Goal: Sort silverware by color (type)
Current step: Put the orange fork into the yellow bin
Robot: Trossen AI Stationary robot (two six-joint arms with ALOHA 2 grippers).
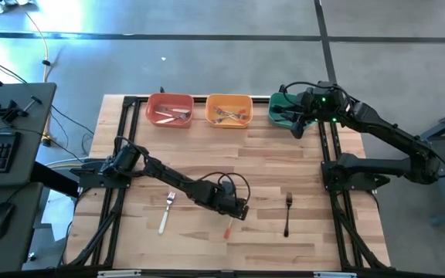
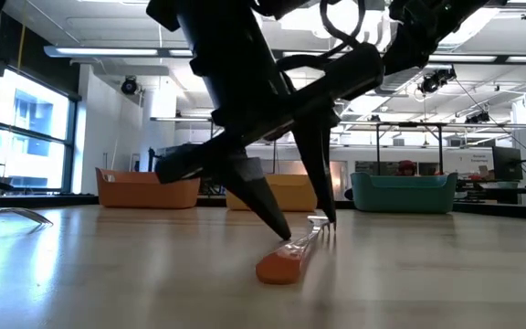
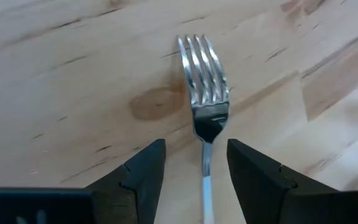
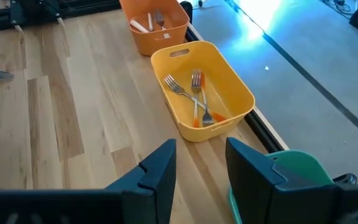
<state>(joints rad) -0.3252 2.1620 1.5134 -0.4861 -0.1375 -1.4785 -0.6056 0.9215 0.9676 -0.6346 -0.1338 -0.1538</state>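
- White-handled fork (image 1: 166,211) flat on pale wood-plank table (image 1: 261,154), near left.
- Left gripper (image 1: 241,208) low at table centre, dark tapered fingers (image 3: 146,171) spread and unclenched, straddling the shiny neck of an orange-handled fork (image 1: 229,229).
- Black-handled fork (image 1: 287,212) lying to the right.
- Three smooth plastic bins along far edge: salmon (image 1: 169,110), yellow (image 1: 229,110), teal (image 1: 281,109).
- Right gripper (image 1: 295,120) over teal bin, parted, grasping nothing.
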